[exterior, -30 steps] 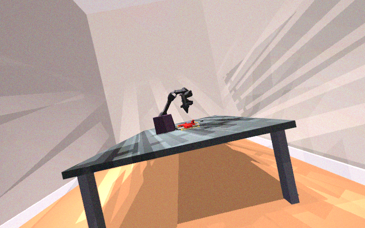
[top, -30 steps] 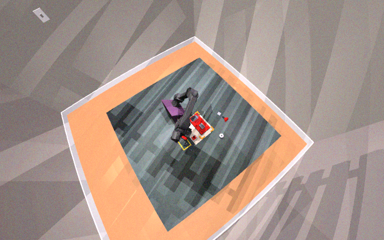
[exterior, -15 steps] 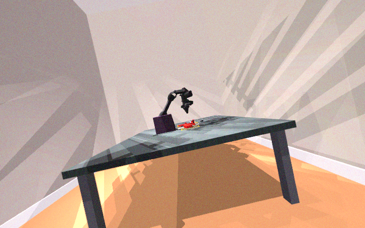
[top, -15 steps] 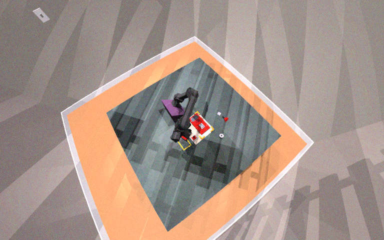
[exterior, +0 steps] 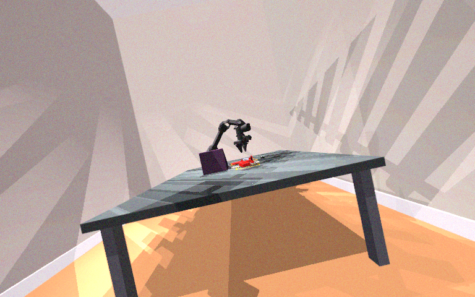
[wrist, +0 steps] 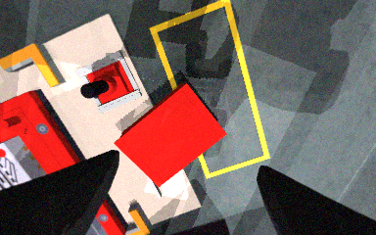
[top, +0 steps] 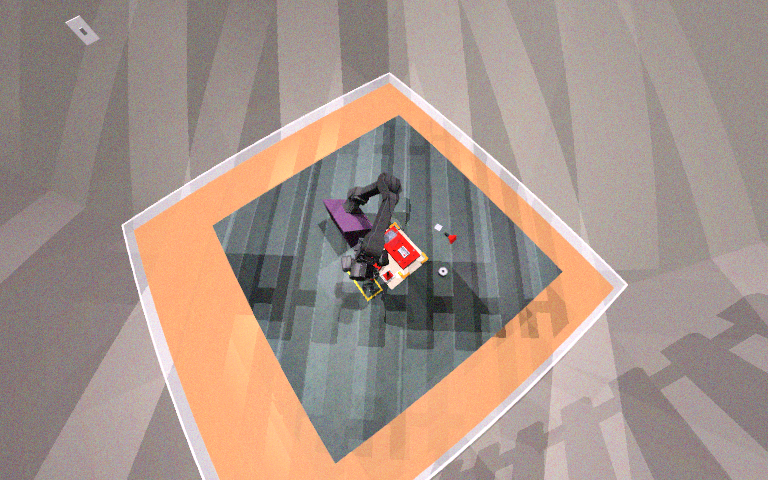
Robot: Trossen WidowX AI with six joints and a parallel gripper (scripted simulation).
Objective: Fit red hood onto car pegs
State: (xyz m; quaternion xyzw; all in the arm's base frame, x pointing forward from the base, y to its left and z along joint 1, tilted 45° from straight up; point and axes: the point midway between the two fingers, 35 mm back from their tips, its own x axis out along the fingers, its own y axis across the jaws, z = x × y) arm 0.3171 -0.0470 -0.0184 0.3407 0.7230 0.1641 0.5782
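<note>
My gripper [wrist: 190,164] hangs spread apart, holding nothing, above the red hood [wrist: 170,134] straddling the jig [wrist: 100,132] edge.

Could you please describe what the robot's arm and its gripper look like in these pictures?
The arm is slim, jointed and dark grey to black, rising from the table beside a purple box. The gripper is the same matte black, with two broad, tapering fingers. No cables, labels or markings are visible on it.
</note>
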